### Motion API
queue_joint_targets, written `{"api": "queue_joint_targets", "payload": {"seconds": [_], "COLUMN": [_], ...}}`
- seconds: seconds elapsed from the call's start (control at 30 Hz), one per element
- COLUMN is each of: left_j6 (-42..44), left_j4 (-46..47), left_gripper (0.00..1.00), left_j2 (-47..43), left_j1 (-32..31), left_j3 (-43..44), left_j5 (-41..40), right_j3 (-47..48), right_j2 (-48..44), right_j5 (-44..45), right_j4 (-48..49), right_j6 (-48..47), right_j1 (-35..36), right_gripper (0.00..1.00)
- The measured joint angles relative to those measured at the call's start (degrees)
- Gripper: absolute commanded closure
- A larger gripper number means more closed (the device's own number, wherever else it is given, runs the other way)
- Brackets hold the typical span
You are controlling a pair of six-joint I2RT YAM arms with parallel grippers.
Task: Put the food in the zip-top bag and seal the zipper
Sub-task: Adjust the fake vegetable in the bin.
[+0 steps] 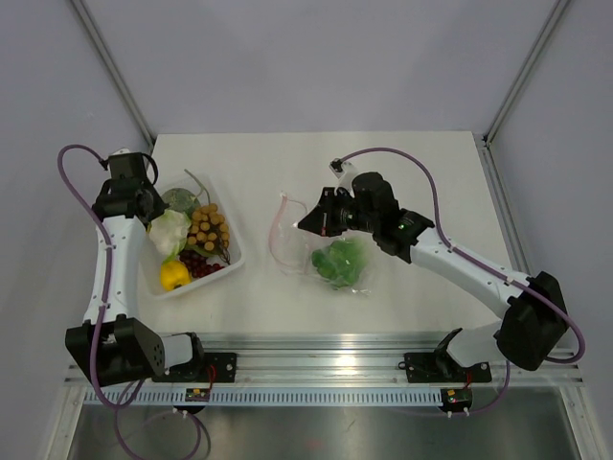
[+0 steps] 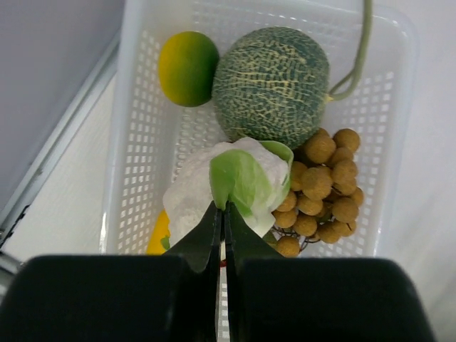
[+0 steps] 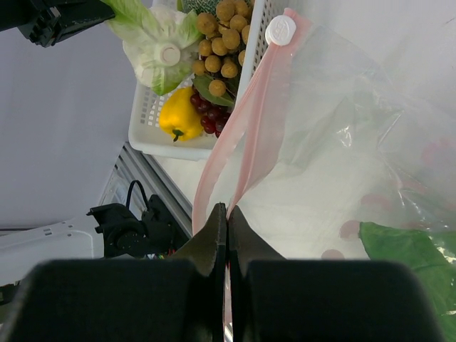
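The clear zip-top bag point(image 1: 330, 251) lies mid-table with the green lettuce point(image 1: 340, 262) inside; the lettuce also shows in the right wrist view point(image 3: 413, 256). My right gripper point(image 1: 303, 225) is shut on the pink zipper strip point(image 3: 249, 128) at the bag's mouth, which gapes; its jaws point(image 3: 228, 208) pinch one lip. My left gripper point(image 2: 225, 208) is shut on a green leaf of the pale white-green vegetable point(image 2: 242, 178) in the white tray point(image 1: 233, 261). Beside it lie the tan-brown balls point(image 2: 320, 185), dark red grapes point(image 1: 198, 264) and the yellow piece point(image 1: 173, 275).
The tray point(image 2: 135, 142) also holds a netted green melon point(image 2: 272, 82) and a round green-yellow fruit point(image 2: 187, 68). A white slider point(image 3: 281, 30) sits at the far end of the zipper. The aluminium rail point(image 1: 326, 350) runs along the table's near edge.
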Motion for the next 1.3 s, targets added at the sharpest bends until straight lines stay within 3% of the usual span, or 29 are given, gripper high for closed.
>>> {"api": "queue_joint_targets", "payload": {"seconds": [0.23, 0.47, 0.53, 0.57, 0.63, 0.73, 0.93, 1.0, 1.3], "left_j6": [-0.59, -0.98, -1.62, -1.55, -1.79, -2.36, -2.34, -2.05, -1.95], "left_j4": [-1.99, -2.69, -2.45, -2.21, -1.25, -0.76, -0.66, -0.76, -2.56], "left_gripper": [1.0, 1.0, 0.82, 0.68, 0.3, 0.09, 0.08, 0.01, 0.02], "left_j2": [-0.07, 0.61, 1.88, 2.27, 3.48, 5.75, 5.6, 4.85, 2.32], "left_j1": [-2.08, -3.17, -3.52, -3.63, -3.76, -4.31, -6.27, -6.36, -3.85], "left_j3": [0.55, 0.98, 0.83, 0.63, -0.26, -0.96, -0.96, -1.11, -4.61], "left_j5": [-9.22, -10.86, -10.78, -10.71, -10.4, -9.92, -10.62, -12.07, -15.89], "right_j3": [0.0, 0.0, 0.0, 0.0, 0.0, 0.0, 0.0, 0.0, -0.35], "right_j2": [1.68, 2.01, 2.01, 1.99, 1.95, 1.6, 0.79, 0.79, 0.76], "right_j5": [-1.29, -1.62, -1.62, -1.62, -1.6, -1.57, -1.44, -1.44, -1.57], "right_j4": [1.14, 1.36, 1.36, 1.36, 1.36, 1.31, 1.29, 1.27, 1.33], "right_j6": [-0.02, -0.07, -0.13, -0.15, -0.2, -0.39, -0.94, -1.07, -1.18], "right_j1": [0.04, 0.04, 0.04, 0.04, 0.04, 0.04, 0.04, 0.04, 0.04], "right_gripper": [1.0, 1.0, 1.0, 1.0, 1.0, 1.0, 1.0, 1.0, 1.0]}}
